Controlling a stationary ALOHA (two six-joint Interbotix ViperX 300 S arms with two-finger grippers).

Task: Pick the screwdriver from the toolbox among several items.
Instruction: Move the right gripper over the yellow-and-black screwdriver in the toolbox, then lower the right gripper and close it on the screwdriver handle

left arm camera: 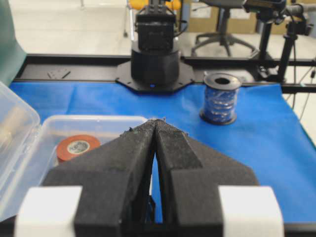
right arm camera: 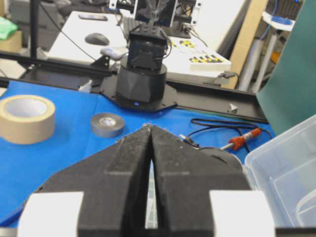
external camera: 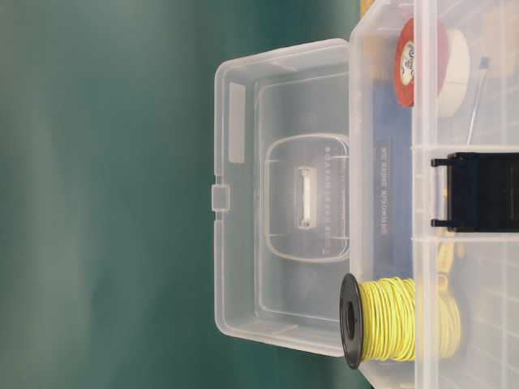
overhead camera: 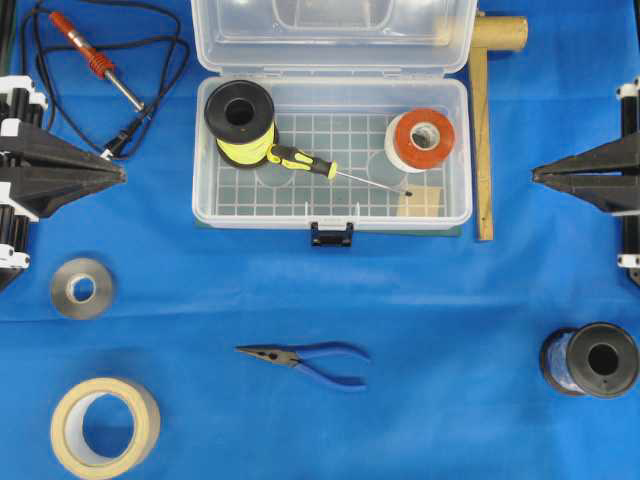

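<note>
Yellow and black, the screwdriver (overhead camera: 302,161) lies in the toolbox (overhead camera: 455,150), handle touching the wire spool (overhead camera: 241,120) at ten o'clock. Our left pincer (overhead camera: 122,173) and right pincer (overhead camera: 536,175) are both closed, empty. We might bump the spool when grabbing.

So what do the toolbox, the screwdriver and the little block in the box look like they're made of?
The toolbox: clear, glossy plastic; its gridded floor shows through the walls.
The screwdriver: the handle looks like moulded yellow and black plastic or rubber, the shaft thin, bright metal with a silver shine.
The block: pale tan and matt, probably bare wood, though no grain is clear enough to be sure.
</note>
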